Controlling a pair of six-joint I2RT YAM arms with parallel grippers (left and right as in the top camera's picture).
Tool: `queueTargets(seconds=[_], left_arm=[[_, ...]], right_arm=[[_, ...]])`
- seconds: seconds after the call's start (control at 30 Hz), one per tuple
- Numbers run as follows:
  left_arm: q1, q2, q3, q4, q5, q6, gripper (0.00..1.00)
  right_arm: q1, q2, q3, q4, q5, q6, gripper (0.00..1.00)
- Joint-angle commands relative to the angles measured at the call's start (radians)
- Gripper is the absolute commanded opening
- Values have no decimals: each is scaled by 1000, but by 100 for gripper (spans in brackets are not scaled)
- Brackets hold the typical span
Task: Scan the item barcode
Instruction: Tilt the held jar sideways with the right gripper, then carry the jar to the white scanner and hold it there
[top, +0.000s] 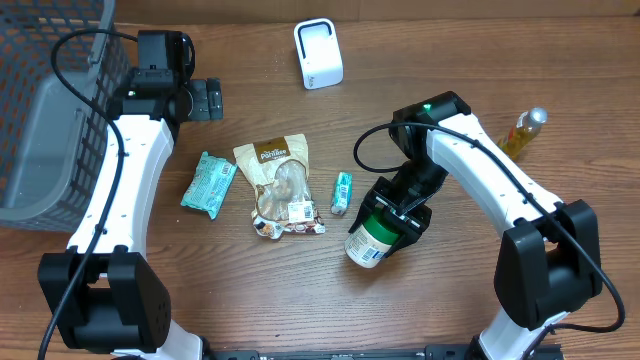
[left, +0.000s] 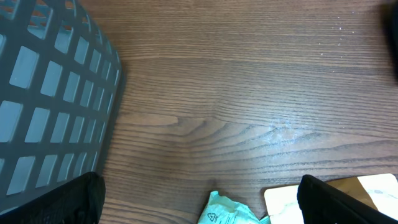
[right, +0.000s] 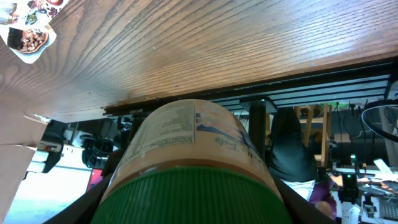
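Note:
My right gripper (top: 397, 213) is shut on a jar (top: 367, 241) with a green lid and a tan label, holding it tilted over the table's front middle. In the right wrist view the jar (right: 193, 143) fills the space between my fingers (right: 93, 202), lid nearest the camera. The white scanner (top: 318, 53) stands at the back centre, well away from the jar. My left gripper (top: 205, 98) is open beside the basket, its fingers (left: 348, 202) wide apart over bare wood, with a teal packet (left: 227, 211) just below them.
A grey mesh basket (top: 50, 110) sits at the far left. A teal packet (top: 209, 184), a cream snack pouch (top: 277, 185) and a small teal sachet (top: 342, 192) lie mid-table. A yellow bottle (top: 524, 130) lies at the right.

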Motion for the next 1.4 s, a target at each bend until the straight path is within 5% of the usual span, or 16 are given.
queueTargets(seconds=[0.0, 0.43, 0.73, 0.97, 1.37], left_arm=[[-3, -18, 20, 0, -3, 23, 100], [-3, -18, 20, 0, -3, 23, 100], [-3, -18, 20, 0, -3, 23, 100], [-3, -18, 20, 0, -3, 23, 100], [-3, -18, 20, 0, -3, 23, 99]], right_arm=[[3, -5, 22, -4, -35, -3, 29], [4, -5, 22, 71, -31, -3, 28], [2, -5, 22, 428, 48, -3, 14], [3, -5, 22, 675, 48, -3, 12], [3, -5, 22, 1018, 48, -3, 30]])
